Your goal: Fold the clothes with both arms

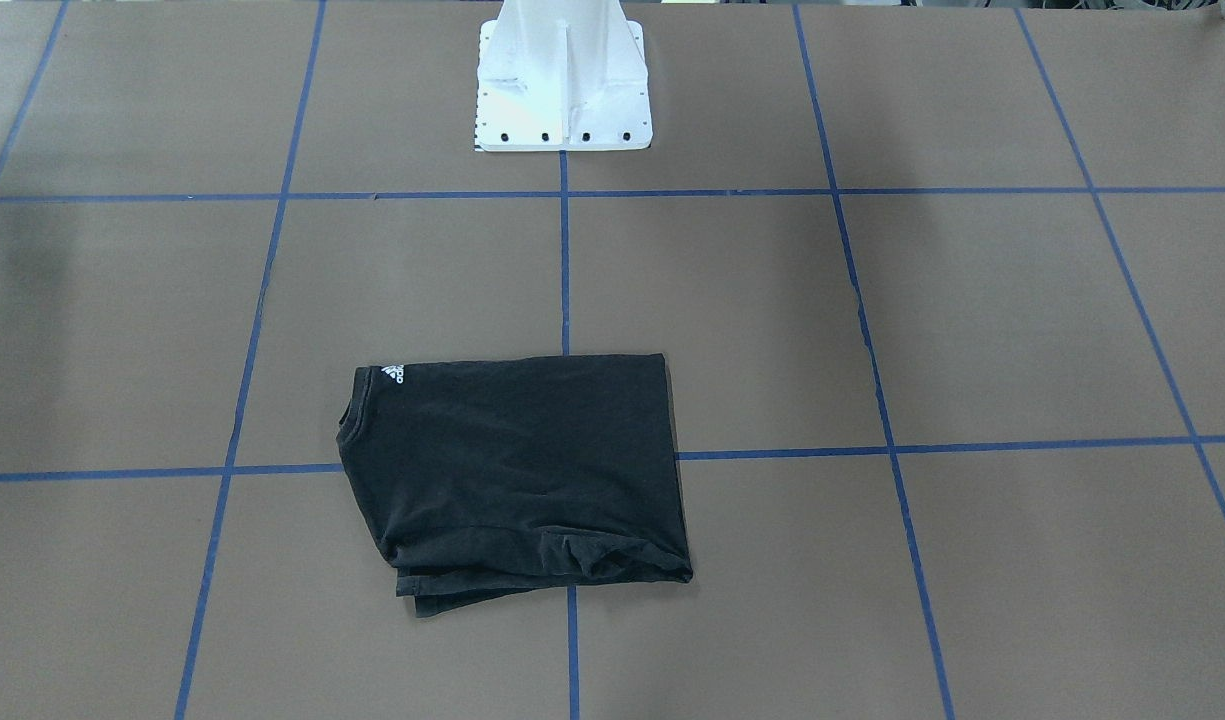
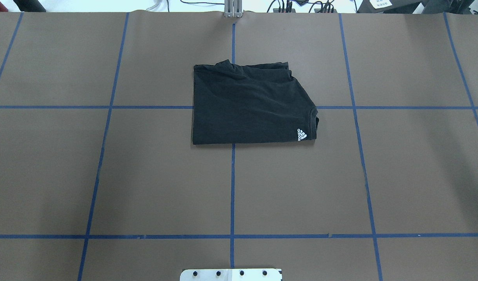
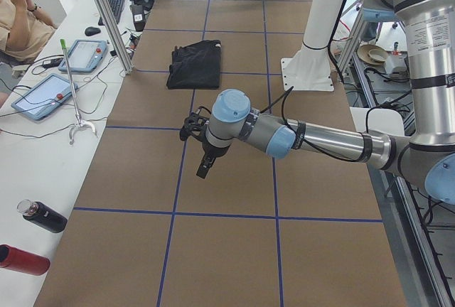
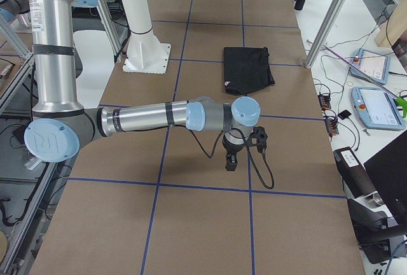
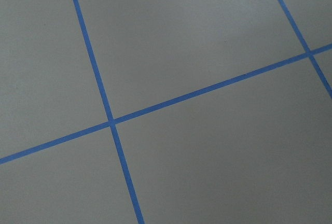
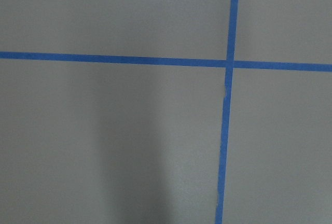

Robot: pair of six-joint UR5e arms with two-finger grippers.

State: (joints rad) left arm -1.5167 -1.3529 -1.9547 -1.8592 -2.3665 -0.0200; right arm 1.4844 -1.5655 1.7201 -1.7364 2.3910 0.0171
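Overhead exterior shows the t-shirt (image 2: 250, 105) folded compactly on the bench (image 2: 106, 175), task probably complete; whether the left claw (image 3: 202, 171) or right claw (image 4: 230, 163) is spread cannot be told.

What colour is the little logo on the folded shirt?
White, on the black t-shirt; the logo shows best in the overhead exterior view.

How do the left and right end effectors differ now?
Left end effector is yawed: grid tape runs diagonally in its view. Right end effector sits square to the tape, with a shadow in view; the left's shows none. Both hang over the table, away from the t-shirt.
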